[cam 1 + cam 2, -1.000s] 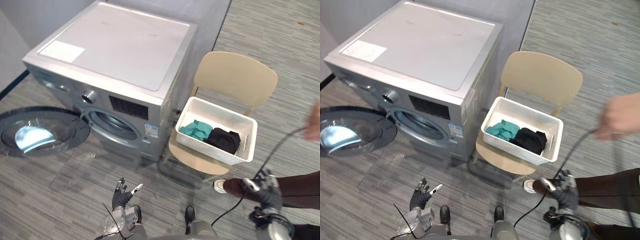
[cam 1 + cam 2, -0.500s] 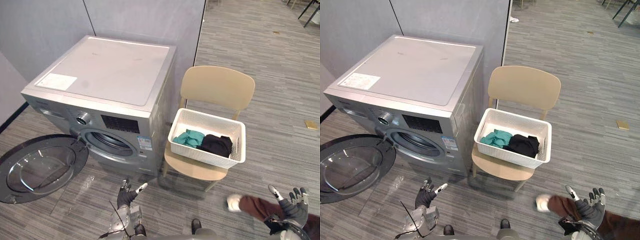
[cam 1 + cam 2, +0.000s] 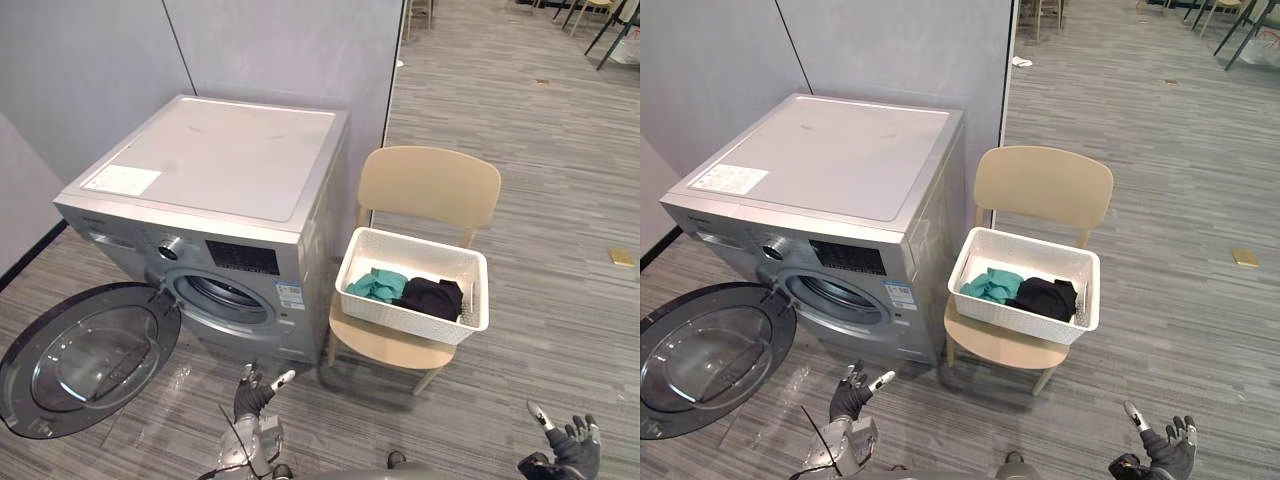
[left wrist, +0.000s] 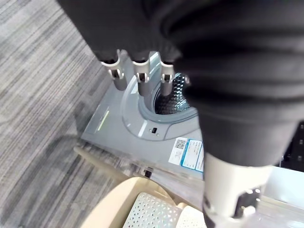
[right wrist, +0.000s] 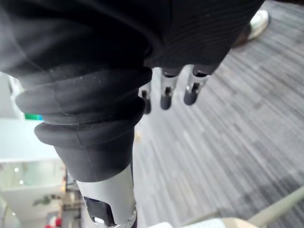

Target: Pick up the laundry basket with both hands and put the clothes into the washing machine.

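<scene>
Asking: what stands in front of the robot?

Answering: A silver front-loading washing machine (image 3: 220, 190) stands against a grey wall. Its round glass door (image 3: 85, 355) hangs wide open to the robot's left. Just beside the machine, on the robot's right, is a beige chair (image 3: 430, 185).

Asking: and where is the laundry basket?

Answering: The white perforated laundry basket (image 3: 400, 318) sits on the chair's seat. Inside it, a teal garment (image 3: 378, 285) and a black garment (image 3: 432, 297) lie side by side, touching.

Asking: what are the hands doing?

Answering: The left hand (image 3: 246, 397) is low, near the floor in front of the machine. Its fingers are straight and spread, with the thumb held out, and it holds nothing. The right hand (image 3: 572, 445) is low at the far right, with fingers splayed and empty in the same way. Both hands are well apart from the basket.

Asking: how far along is the job?

Answering: As I judge it, it has barely begun. The door is already open, and the left wrist view shows the perforated drum (image 4: 172, 92) ready to take a load. The basket has not been lifted, and both garments are in it. Everything else is left to do. Both hands have to reach the basket's two sides, lift it and carry it to the opening. Then the clothes go into the drum.
</scene>
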Controlling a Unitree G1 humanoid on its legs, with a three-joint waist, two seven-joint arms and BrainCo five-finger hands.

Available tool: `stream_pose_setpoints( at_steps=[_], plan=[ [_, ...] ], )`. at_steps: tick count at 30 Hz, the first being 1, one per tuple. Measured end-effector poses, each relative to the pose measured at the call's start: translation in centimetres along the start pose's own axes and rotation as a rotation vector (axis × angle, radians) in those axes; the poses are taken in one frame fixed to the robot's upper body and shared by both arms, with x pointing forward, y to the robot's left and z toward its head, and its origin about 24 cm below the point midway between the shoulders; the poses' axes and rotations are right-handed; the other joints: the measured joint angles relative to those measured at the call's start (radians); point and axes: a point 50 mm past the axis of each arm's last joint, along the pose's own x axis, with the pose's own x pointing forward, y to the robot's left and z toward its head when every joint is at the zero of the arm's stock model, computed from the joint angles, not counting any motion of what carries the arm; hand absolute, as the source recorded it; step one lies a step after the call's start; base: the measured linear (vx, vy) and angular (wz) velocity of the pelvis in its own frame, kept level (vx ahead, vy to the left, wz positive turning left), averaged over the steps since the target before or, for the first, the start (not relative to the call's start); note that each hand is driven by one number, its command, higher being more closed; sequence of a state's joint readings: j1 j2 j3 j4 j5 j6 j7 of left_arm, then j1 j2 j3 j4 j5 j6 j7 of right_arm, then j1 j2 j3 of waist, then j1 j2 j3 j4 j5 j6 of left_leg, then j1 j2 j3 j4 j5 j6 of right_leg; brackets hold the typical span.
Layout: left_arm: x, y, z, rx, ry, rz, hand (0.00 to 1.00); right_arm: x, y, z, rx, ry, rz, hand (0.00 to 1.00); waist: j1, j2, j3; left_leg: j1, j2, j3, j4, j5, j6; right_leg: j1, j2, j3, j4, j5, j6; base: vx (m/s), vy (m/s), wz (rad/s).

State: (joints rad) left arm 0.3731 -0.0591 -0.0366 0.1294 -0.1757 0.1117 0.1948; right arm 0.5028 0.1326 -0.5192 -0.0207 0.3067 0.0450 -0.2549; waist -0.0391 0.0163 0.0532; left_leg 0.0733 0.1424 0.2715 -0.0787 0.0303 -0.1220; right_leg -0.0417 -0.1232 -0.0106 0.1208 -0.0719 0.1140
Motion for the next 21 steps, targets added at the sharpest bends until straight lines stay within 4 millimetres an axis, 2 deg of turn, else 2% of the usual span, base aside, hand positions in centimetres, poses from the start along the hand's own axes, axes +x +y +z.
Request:
stream_pose_setpoints(
  at_steps=[8,12,14,16,17,19,21],
  plan=[
    [0.0,0.1,-0.3,0.023,0.009,-0.011,0.00,-1.4,1.1,-5.8,-0.101,0.239,0.118,0.00,0.001,0.007,-0.001,-0.018,0.017,0.002,0.086,-0.059,-0.001,-0.001,0.000,-0.004,0.052,-0.042,-0.003,0.02,-0.011,0.00],
    [0.0,0.0,-0.7,0.018,0.028,-0.014,0.00,-1.9,1.1,-7.6,-0.152,0.325,0.150,0.00,0.004,0.015,-0.002,-0.043,0.034,0.004,0.152,-0.095,-0.007,-0.018,0.002,-0.001,0.092,-0.070,-0.006,0.04,-0.028,-0.02],
    [0.1,-0.2,-0.7,0.015,0.026,-0.029,0.00,-2.2,1.8,-8.2,-0.180,0.355,0.191,0.00,0.005,0.021,0.007,-0.071,0.054,0.012,0.241,-0.133,-0.002,-0.028,0.006,-0.002,0.134,-0.099,-0.011,0.05,-0.044,0.04],
    [0.1,-0.2,-0.5,0.014,0.021,-0.030,0.00,-2.4,2.7,-8.4,-0.204,0.358,0.246,0.00,0.007,0.012,0.028,-0.101,0.073,0.047,0.368,-0.150,0.016,-0.028,0.000,-0.009,0.172,-0.131,-0.018,0.02,-0.059,0.16],
    [0.2,-0.2,-0.4,0.014,0.018,-0.031,0.00,-2.4,3.4,-8.3,-0.225,0.351,0.292,0.00,0.019,0.011,0.044,-0.146,0.099,0.055,0.507,-0.160,0.036,-0.017,0.000,-0.012,0.200,-0.160,-0.033,-0.04,-0.045,0.09],
    [0.0,-0.2,-0.6,0.014,0.022,-0.033,0.00,-2.5,3.7,-8.3,-0.242,0.347,0.314,0.00,0.030,0.008,0.050,-0.177,0.121,0.054,0.599,-0.156,0.054,-0.012,-0.002,-0.014,0.226,-0.188,-0.032,0.00,-0.020,0.07],
    [-0.1,-0.1,-0.8,0.013,0.029,-0.028,0.00,-2.5,3.9,-8.3,-0.267,0.341,0.337,0.00,0.030,0.003,0.051,-0.215,0.132,0.057,0.666,-0.125,0.104,-0.010,-0.024,-0.018,0.244,-0.205,-0.034,0.05,-0.001,0.19]
  ],
)
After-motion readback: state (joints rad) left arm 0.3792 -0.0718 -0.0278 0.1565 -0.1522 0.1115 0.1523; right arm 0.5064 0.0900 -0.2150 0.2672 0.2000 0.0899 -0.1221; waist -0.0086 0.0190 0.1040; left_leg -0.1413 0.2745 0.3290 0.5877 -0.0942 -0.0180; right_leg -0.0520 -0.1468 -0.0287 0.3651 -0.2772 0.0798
